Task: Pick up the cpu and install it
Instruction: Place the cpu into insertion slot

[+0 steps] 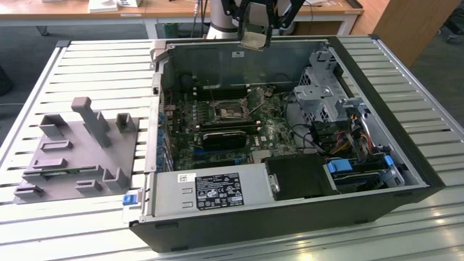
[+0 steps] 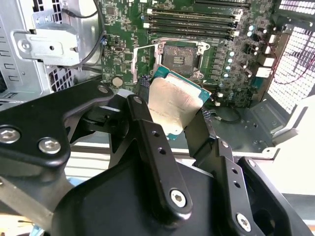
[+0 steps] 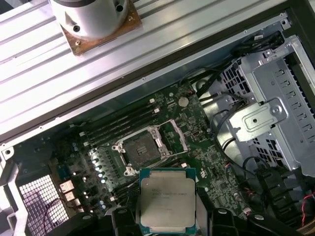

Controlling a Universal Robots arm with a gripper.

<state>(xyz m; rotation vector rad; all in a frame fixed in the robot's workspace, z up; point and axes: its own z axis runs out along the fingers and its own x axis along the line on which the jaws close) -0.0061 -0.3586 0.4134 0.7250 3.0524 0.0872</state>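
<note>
- Slatted metal table (image 1: 94, 65) is occupied by an open computer case (image 1: 290, 217), nearest in the exterior view.
- Deeper inside, the bare socket (image 1: 230, 110) is seen on the motherboard (image 1: 272, 128), its frame apparently swung open.
- Farthest back, the cpu (image 1: 255, 38) is held high above the case's rear wall, clamped by its edges in the gripper (image 1: 255, 30).
- Socket pins could be bent if the chip were lowered skewed; a slight tilt seems present.
- Contact of the fingers (image 2: 147, 130) is given by the second wrist view; the chip's offset from the socket, by the first wrist view.
</note>
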